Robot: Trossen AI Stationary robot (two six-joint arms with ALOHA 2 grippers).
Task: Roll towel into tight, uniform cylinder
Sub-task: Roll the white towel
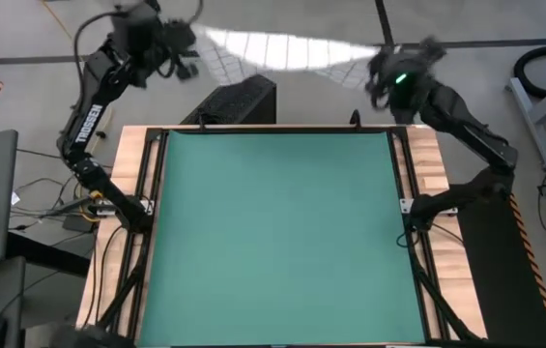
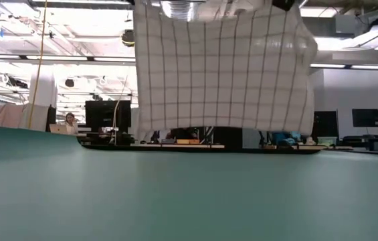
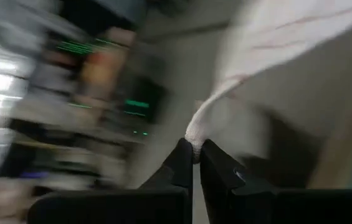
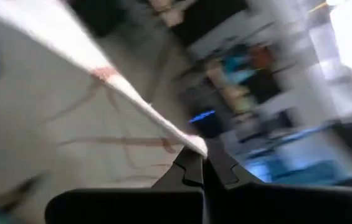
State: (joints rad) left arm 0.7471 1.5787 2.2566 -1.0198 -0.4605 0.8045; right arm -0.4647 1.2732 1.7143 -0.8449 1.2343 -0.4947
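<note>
Towel hangs stretched between both arms beyond the mat's far edge, left gripper and right gripper each clenched on a top corner.

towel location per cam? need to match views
High: towel stretched between both hands, beyond the mat's far edge.
Low: hangs as a sheet, top centre.
Left wrist: corner pinched in left hand.
Right wrist: corner pinched in right hand.
Shared landmark: green mat.
</note>
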